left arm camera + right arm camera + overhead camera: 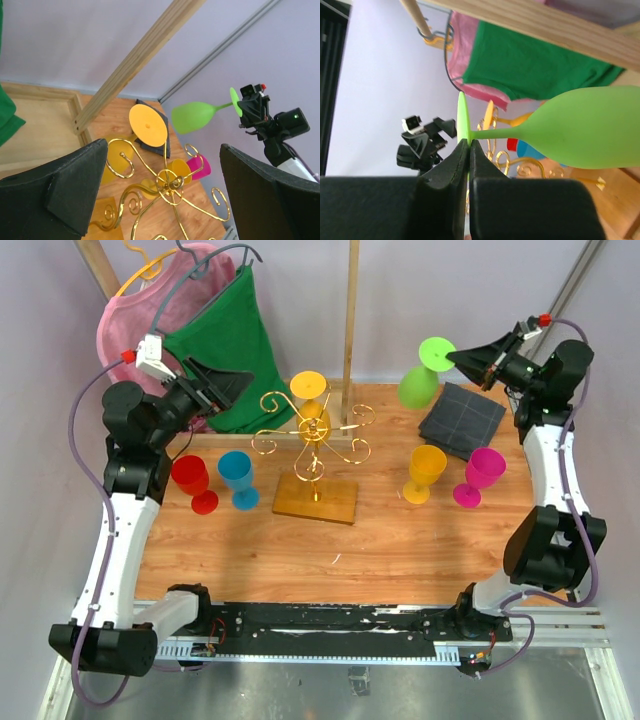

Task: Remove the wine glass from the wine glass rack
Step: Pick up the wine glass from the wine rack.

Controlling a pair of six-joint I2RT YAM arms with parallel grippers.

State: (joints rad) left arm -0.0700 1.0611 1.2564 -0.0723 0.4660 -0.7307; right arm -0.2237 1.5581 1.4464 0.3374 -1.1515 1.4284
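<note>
On the wood-grain table (400,540) stands the gold wire wine glass rack (318,440), with curled scroll arms on a square wooden base and a smooth yellow glass (308,384) hanging upside down in it. Farther back and raised, the left gripper (235,382) gapes wide, holding nothing. The right gripper (455,357) pinches the thin round foot of the glossy green wine glass (420,386), held upside down in the air, well apart from the rack.

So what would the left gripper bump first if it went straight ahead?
Most likely the yellow glass hanging on the gold rack: it sits dead ahead of the open left gripper, though depth is hard to judge.
</note>
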